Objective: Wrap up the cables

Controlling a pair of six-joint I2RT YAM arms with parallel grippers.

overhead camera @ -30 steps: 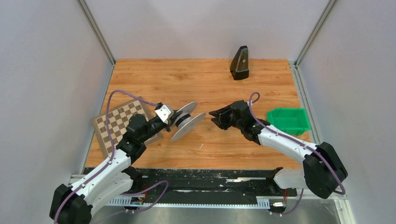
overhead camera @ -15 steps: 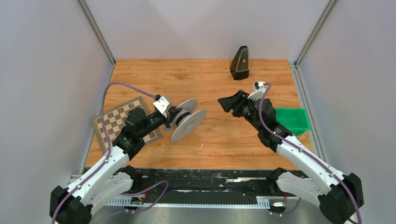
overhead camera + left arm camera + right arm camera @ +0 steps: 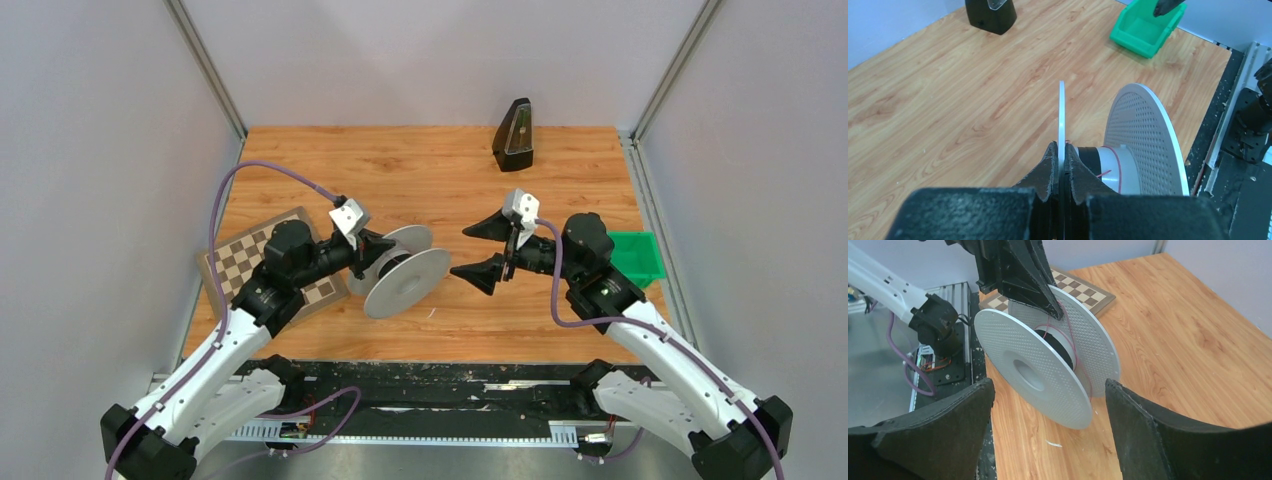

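Here we count one white perforated plastic spool [image 3: 405,275] with two round flanges and a black hub [image 3: 1090,160] between them. A single thin red cable [image 3: 1117,162] lies around that hub. The spool sits near the middle of the wooden worktop [image 3: 420,175], towards its left half, turned so its flat faces look towards the right arm. We cannot tell whether its lower rim touches the wood.

The left pincer [image 3: 1060,170] is clenched on the rim of one flange, the one nearer its own wrist, with a finger pressed against each face of that thin disc. The other flange stands free.

The right pincer [image 3: 470,252] is spread wide and grips nothing. Its two black fingers [image 3: 938,435] point at the spool from just beside it, not touching.

Three other things lie on the worktop:
- One brown-and-cream chessboard [image 3: 245,262], under the left arm.
- One green plastic bin [image 3: 632,255], at the right edge behind the right arm.
- One black metronome-shaped object [image 3: 515,135], upright near the far edge.
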